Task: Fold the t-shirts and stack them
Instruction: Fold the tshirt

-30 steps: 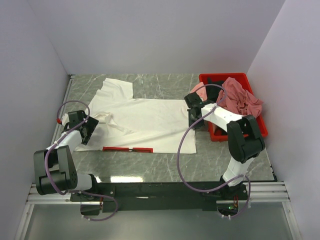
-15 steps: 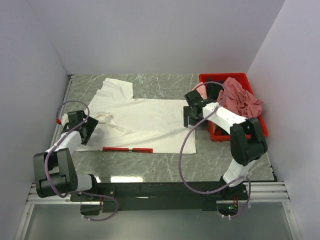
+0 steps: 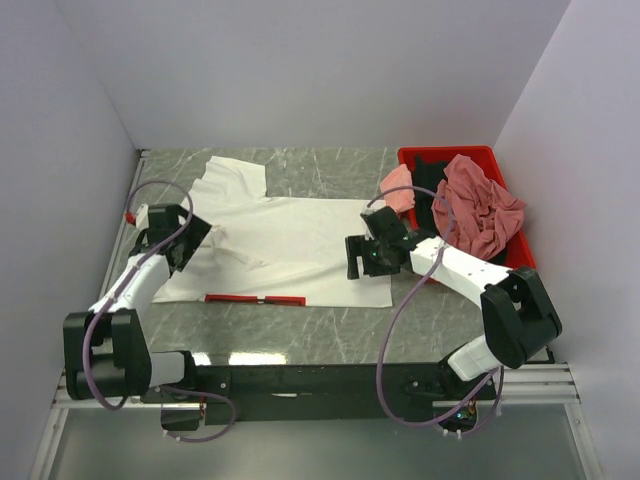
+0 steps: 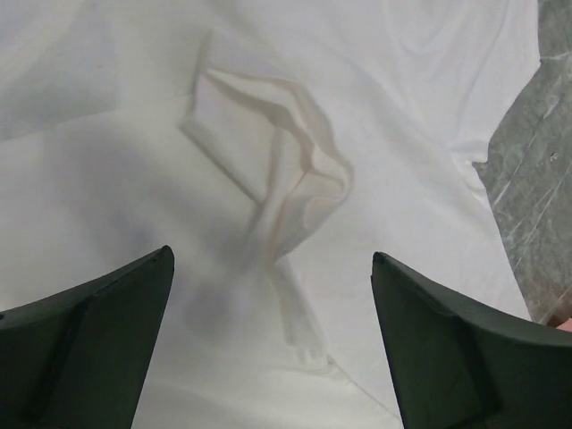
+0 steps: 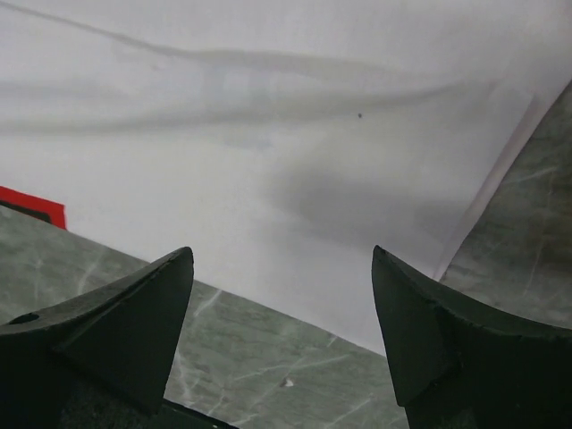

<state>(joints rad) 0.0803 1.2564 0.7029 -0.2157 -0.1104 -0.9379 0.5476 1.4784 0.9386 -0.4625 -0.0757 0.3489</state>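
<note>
Since a second ago my right arm has swung off the red bin (image 3: 520,262) to the white t-shirt's (image 3: 290,240) near right corner, and the right pincer (image 3: 355,258) has sprung apart. The left pincer (image 3: 190,238) has crept further onto the shirt. It lies spread on the counter (image 3: 330,330), mid-fold by my judgement, and the other t-shirts (image 3: 480,200) are heaped in the bin. Both pincers are released and hold nothing. Next I'd pinch the right hem and carry it leftward. There's room that way, though the bin crowds the right. A bunched crease (image 4: 295,179) sits under the left pincer.
</note>
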